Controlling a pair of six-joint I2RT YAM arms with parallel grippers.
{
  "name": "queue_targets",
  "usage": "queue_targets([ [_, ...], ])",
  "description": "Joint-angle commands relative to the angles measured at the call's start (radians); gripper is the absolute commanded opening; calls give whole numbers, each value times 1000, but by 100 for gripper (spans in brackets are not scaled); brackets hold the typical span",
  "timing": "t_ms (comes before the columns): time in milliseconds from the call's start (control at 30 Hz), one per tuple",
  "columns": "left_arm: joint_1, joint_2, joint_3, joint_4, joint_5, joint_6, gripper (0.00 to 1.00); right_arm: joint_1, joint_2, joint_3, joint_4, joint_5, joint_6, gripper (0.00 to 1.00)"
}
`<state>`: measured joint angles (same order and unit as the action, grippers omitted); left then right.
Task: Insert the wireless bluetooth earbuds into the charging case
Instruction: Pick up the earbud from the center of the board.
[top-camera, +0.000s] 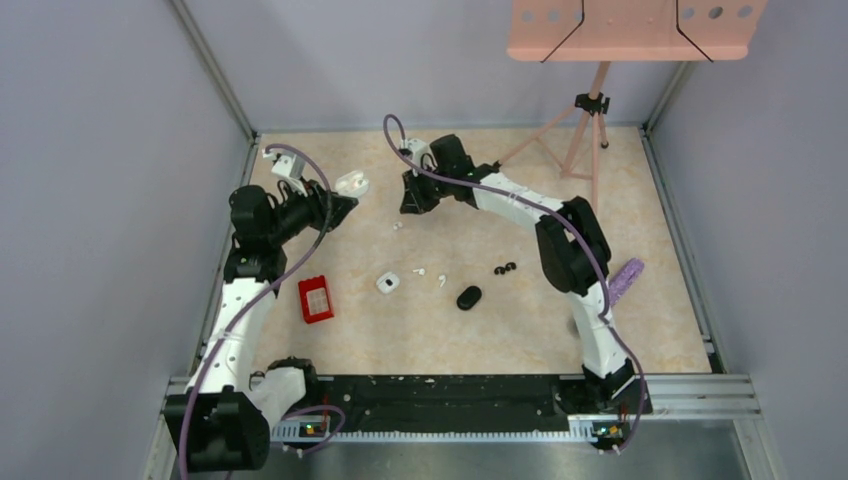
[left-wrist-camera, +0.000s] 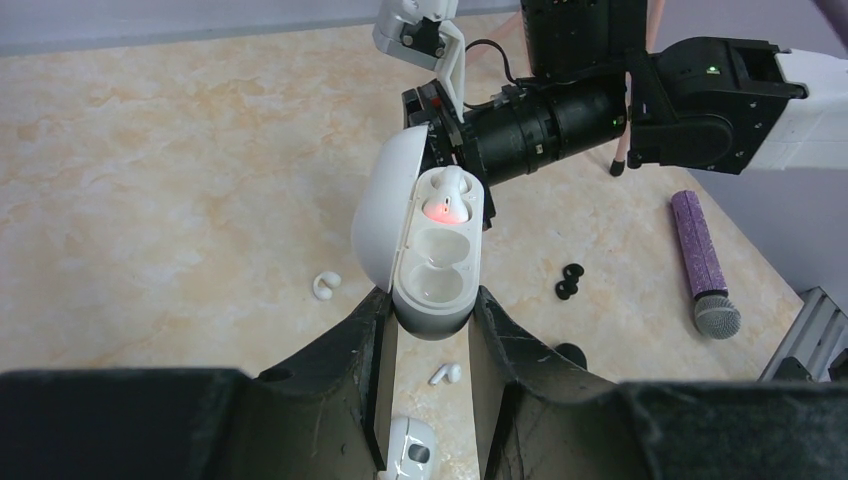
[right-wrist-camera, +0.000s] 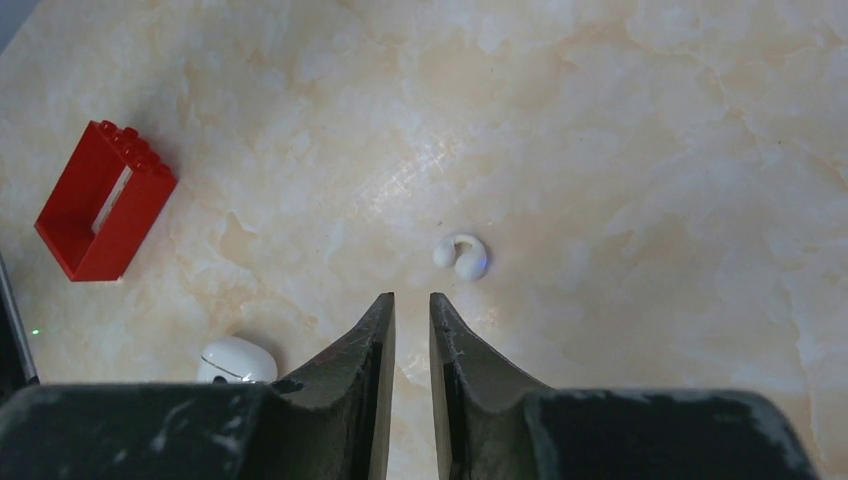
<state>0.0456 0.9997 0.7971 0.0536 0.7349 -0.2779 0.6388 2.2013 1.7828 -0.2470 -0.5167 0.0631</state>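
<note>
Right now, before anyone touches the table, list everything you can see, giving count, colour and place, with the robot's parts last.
open charging case: one, white, held in the left gripper
seated earbud: one, white with a red glow, in the held case
clip earbud: one, white, loose ahead of the right gripper
stem earbuds: two, white, table centre
black earbuds: two, right of centre
small case: one, white, centre
oval case: one, black, centre
window-frame brick: one, red, left
microphone: one, purple, right
stand: one, pink, far right
left gripper: gripping the case
right gripper: slightly open, empty
</note>
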Motion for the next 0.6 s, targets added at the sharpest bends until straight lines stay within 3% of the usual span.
queue_targets([
  [0, 4, -3, 7, 50, -6, -10, 0, -1, 71, 100, 13, 17, -56, 21],
  [233, 8, -12, 32, -14, -10, 24, 0, 0, 191, 238, -13, 48, -131, 22],
  [567, 12, -6, 50, -35, -8, 31, 0, 5, 248, 271, -16, 34, -158, 22],
])
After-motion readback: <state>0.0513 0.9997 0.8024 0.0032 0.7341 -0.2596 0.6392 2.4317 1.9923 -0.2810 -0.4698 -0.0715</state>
